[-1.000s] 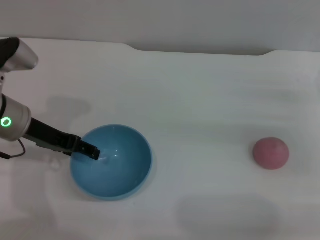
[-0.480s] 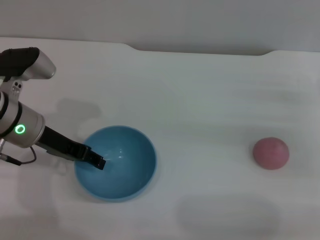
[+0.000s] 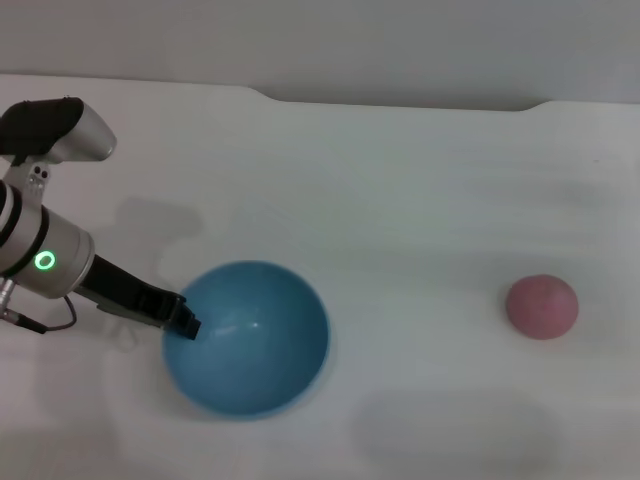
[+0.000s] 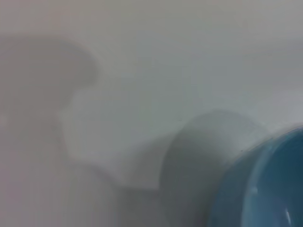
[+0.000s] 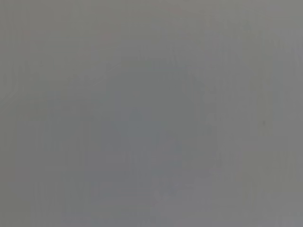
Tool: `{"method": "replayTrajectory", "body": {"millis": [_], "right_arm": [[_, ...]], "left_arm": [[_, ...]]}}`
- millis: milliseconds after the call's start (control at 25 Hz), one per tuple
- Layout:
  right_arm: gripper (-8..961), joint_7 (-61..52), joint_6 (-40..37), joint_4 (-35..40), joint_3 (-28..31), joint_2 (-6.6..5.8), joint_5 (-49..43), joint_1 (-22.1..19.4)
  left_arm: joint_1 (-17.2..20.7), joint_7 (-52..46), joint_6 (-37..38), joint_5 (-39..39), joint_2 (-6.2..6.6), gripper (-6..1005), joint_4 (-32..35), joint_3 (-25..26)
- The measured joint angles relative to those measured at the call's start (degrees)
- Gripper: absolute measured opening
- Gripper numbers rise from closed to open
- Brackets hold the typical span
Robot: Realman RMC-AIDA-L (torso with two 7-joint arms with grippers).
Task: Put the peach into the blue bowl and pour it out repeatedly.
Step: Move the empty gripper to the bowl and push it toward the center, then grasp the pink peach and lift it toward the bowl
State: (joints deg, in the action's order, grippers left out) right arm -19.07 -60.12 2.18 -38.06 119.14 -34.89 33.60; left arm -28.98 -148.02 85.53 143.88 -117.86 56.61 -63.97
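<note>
You saw the blue bowl [image 3: 247, 338] standing upright on the white table [image 3: 420, 200] with nothing inside it. The peach [image 3: 541, 306] lay on the table well apart from the bowl, toward the robot's right. The left tool [image 3: 183, 322] was closing on the bowl's rim on its left side. The right arm was not visible.

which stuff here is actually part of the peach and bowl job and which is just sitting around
Part of the job:
- blue bowl, empty, with the left gripper closing on its left rim
- peach, lying on the table well to the right of the bowl, untouched

Just there:
- white table; nothing else lies on it
- the right gripper is not in view
</note>
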Motion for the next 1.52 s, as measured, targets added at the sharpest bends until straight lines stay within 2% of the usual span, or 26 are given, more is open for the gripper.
{"method": "replayTrajectory", "body": {"millis": [160,240,280,320,400,480,600,680,760,880,1040,1120,1240,1360,1440,1520], "right_arm": [[471,-4.3,0.0,-0.2,-0.1,0.0,0.1,0.7],[469,-11.1,0.6,-0.5,-0.8,0.02,-0.2,1.7],[468,-19.6,2.4,-0.5,-2.0,-0.11,-0.9,2.9],[467,-19.6,2.4,-0.5,-2.0,-0.11,-0.9,2.9],[465,-28.1,5.2,0.7,-4.1,-0.38,-3.5,3.9],[462,-37.1,9.1,3.8,-7.0,-0.66,-9.0,4.5],[459,-56.3,15.7,11.5,-13.6,-1.61,-24.9,5.2],[457,-71.5,16.4,16.2,-17.7,-3.18,-38.8,5.8],[455,-89.9,13.3,20.8,-20.2,-4.97,-57.0,6.8],[452,-108.6,2.9,27.5,-19.1,-5.9,-81.0,8.6],[447,-119.8,-9.5,35.0,-17.0,-5.35,-103.5,10.9],[445,-121.6,-12.3,36.5,-17.3,-4.94,-109.9,12.0],[442,-122.9,-16.2,38.9,-17.7,-3.68,-119.6,13.1],[439,-122.9,-17.4,41.4,-18.1,-1.74,-124.2,13.0],[436,-122.9,-17.2,42.1,-19.2,-0.89,-125.1,12.6],[434,-122.7,-17.0,41.6,-20.6,-0.57,-125.1,12.7]], "left_arm": [[-0.2,0.0,-1.1,-0.9,-0.13,199,-0.6,0.0],[-0.3,0.0,-1.5,-2.0,-0.17,128,-0.7,0.0],[-0.3,0.0,-1.7,-3.2,-0.17,96,-0.7,0.0],[-0.3,0.0,-1.7,-3.2,-0.17,64,-0.7,0.0],[-0.4,0.0,-1.9,-4.2,-0.17,0,-0.7,0.0],[-0.3,0.1,-2.1,-5.0,-0.17,0,-0.8,0.0],[-0.2,0.4,-2.6,-5.9,-0.17,0,-0.9,0.0],[-0.1,0.5,-3.6,-6.6,-0.18,-1,-0.9,0.0],[0.0,0.4,-4.6,-7.3,-0.15,-1,-1.1,0.3],[0.2,0.3,-6.2,-8.9,-0.06,-1,-1.6,0.5],[0.2,0.3,-7.4,-9.5,0.02,-1,-1.8,0.5],[0.1,0.3,-7.6,-9.6,0.04,0,-1.9,0.3],[-0.1,0.3,-7.9,-9.6,0.01,0,-1.9,0.1],[-0.2,0.2,-8.2,-9.6,-0.03,0,-1.9,0.1],[-0.3,0.1,-8.4,-9.6,-0.02,-1,-2.0,0.1],[-0.3,0.1,-8.6,-9.6,-0.02,-1,-1.9,0.2]]}}
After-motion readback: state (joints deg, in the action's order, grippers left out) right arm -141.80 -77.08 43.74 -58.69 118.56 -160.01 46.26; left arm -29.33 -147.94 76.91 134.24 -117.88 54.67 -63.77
